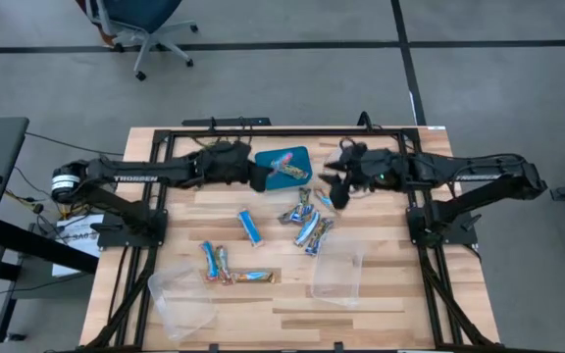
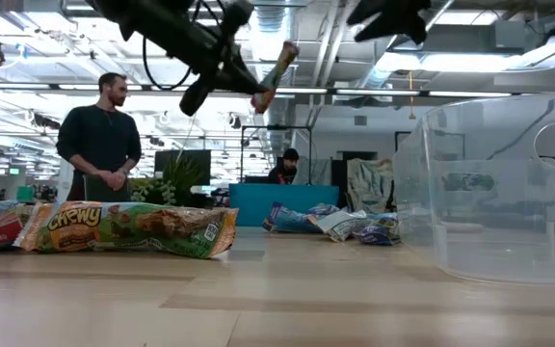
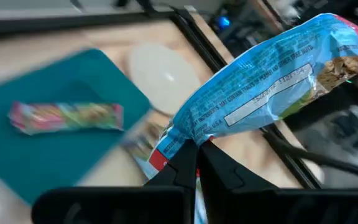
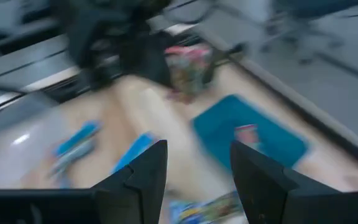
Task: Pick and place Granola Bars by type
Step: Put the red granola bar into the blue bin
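My left gripper point(image 3: 197, 149) is shut on a blue-wrapped granola bar point(image 3: 272, 81), high above the table beside the teal tray point(image 1: 268, 159); the low view shows the bar point(image 2: 273, 69) in the air. One pink-green bar point(image 3: 67, 117) lies flat on the tray. My right gripper point(image 4: 197, 155) is open and holds nothing; it hovers at the tray's right point(image 1: 333, 184). Loose bars lie on the wood: a blue one point(image 1: 250, 227), a pile point(image 1: 307, 226) and a group point(image 1: 222, 265). My left gripper pinches the blue-wrapped bar between its two fingers at one crimped end point(image 3: 180, 132). The rest of the bar stands out past the fingertips, tilted upward point(image 2: 277, 58). It is lifted clear of the table and the tray.
Two clear plastic containers stand on the near part of the table point(image 1: 179, 299) point(image 1: 339, 270); the right one fills the low view's right side point(image 2: 499, 193). Behind the table there are a green plant point(image 2: 176, 183), a standing person point(image 2: 99, 135) and a second person point(image 2: 287, 164).
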Robot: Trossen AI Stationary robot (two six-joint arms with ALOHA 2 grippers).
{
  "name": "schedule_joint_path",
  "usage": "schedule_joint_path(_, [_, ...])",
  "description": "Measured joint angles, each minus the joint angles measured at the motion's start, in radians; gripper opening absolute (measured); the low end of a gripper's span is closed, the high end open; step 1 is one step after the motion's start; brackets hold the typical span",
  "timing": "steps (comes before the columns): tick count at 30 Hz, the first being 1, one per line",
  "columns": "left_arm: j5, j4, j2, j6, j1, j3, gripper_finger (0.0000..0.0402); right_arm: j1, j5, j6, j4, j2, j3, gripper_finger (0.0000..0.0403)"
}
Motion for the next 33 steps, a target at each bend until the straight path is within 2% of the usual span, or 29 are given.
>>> schedule_joint_path(6, [0.071,-0.128,0.117,0.074,0.092,0.091,0.0000,-0.124,0.025,0.002,-0.003,0.011,0.000,0.0166])
schedule_joint_path(8, [0.066,-0.186,0.167,0.106,0.104,0.131,0.0000,-0.155,0.020,0.001,-0.011,0.014,-0.001,0.0166])
schedule_joint_path(13, [0.053,-0.258,0.264,0.209,0.126,0.237,0.0004,-0.195,-0.004,0.001,-0.021,0.013,-0.001,0.0166])
schedule_joint_path(17, [0.062,-0.294,0.309,0.270,0.132,0.277,0.0030,-0.201,-0.019,-0.001,-0.022,0.012,-0.001,0.0166])
schedule_joint_path(25, [0.080,-0.332,0.311,0.259,0.167,0.280,0.0111,-0.199,-0.059,-0.024,-0.052,0.012,-0.001,0.0166])
schedule_joint_path(29, [0.174,-0.338,0.271,0.340,0.155,0.280,0.0120,-0.196,-0.134,-0.052,-0.052,0.012,-0.001,0.0166])
schedule_joint_path(33, [0.294,-0.356,0.188,0.410,0.108,0.280,0.0120,-0.167,-0.165,-0.057,-0.064,0.012,-0.001,0.0166])
